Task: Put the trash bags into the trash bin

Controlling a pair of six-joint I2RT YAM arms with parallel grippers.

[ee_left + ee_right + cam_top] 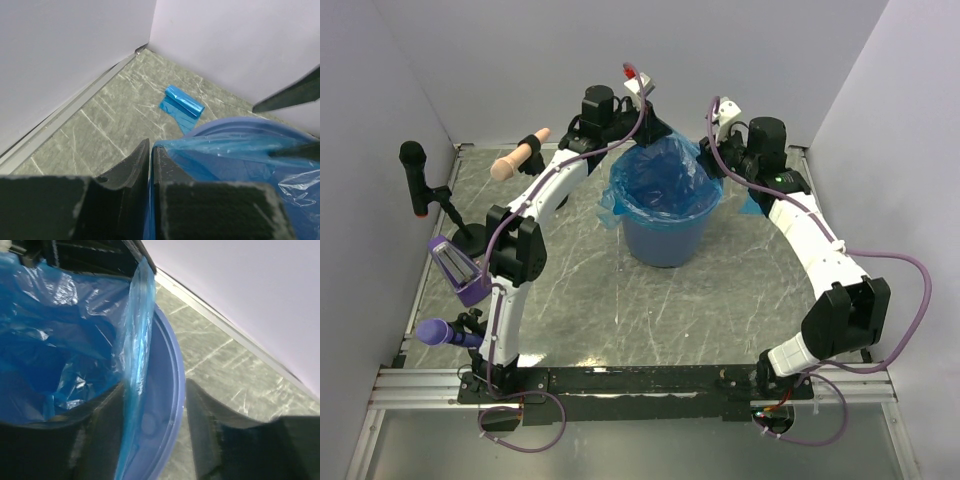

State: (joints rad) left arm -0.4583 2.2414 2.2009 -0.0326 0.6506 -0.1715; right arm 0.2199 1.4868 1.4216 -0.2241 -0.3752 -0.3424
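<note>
My grey marbled table (620, 300) carries the trash bin (665, 240) at its middle. A small roll of trash bags (184, 101) lies flat near the bin at two o'clock. A black stand (470, 237) sits at nine o'clock.

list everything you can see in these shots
trash bin: one, medium blue, middle of the table
trash bag: one, translucent bright blue, lining the bin and spilling over its rim
bag packet: one, bright blue, partly unrolled, on the table beside the bin
table: one, grey marbled
mic-shaped object: one, black, on a stand at the left edge
handle: one, beige, back left
scoop-like piece: one, lilac, left side
grip: one, purple, near left
left fingers: two, black, shut on the bag's film
right fingers: two, black, open, straddling the bin's rim
</note>
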